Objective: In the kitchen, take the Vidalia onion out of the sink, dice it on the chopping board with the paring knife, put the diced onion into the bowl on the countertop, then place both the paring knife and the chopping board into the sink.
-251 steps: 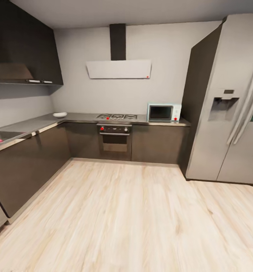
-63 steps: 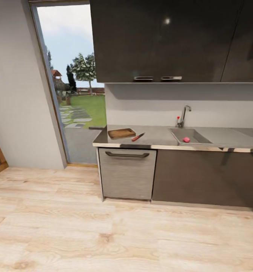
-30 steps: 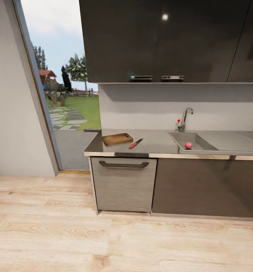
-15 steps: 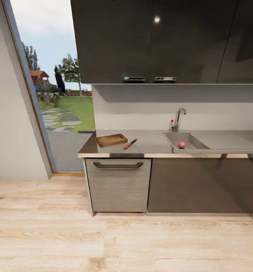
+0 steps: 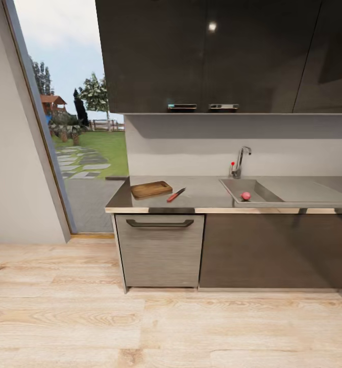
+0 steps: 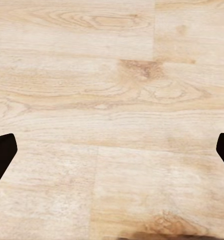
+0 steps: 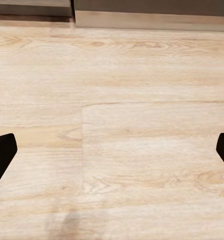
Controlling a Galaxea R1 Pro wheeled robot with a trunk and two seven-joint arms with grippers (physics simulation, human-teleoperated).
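Right now I am looking from the head camera across a stretch of pale wood floor (image 5: 166, 327) at the kitchen run. On the grey surface (image 5: 206, 191) the chopping board (image 5: 151, 189) lies flat near the end by the glass door (image 5: 64, 117), its slot handle toward the sink side. Just beside it, nearer the basin, lies the paring knife (image 5: 175, 194), red handle toward me and dark blade pointing away toward the back wall; it looks apart from the board, though only barely. Further along sits the sink (image 5: 252, 197), with the chrome tap (image 5: 240, 159) and its red knob behind it. The Vidalia onion (image 5: 246, 196) rests inside the basin, near its front wall. Below the board is a grey drawer front with a dark bar handle (image 5: 160, 223), and dark wall cabinets (image 5: 217, 56) hang above the whole run.

My left gripper (image 6: 112, 150) points straight down at the floor planks; I see only its two dark fingertips (image 6: 1, 155) at the far edges of the wrist picture, so it is spread wide and holds nothing. My right gripper (image 7: 112, 150) is the same, fingertips (image 7: 1, 152) far apart over bare planks, with the base of the cabinets (image 7: 142, 10) along the far edge of that view.
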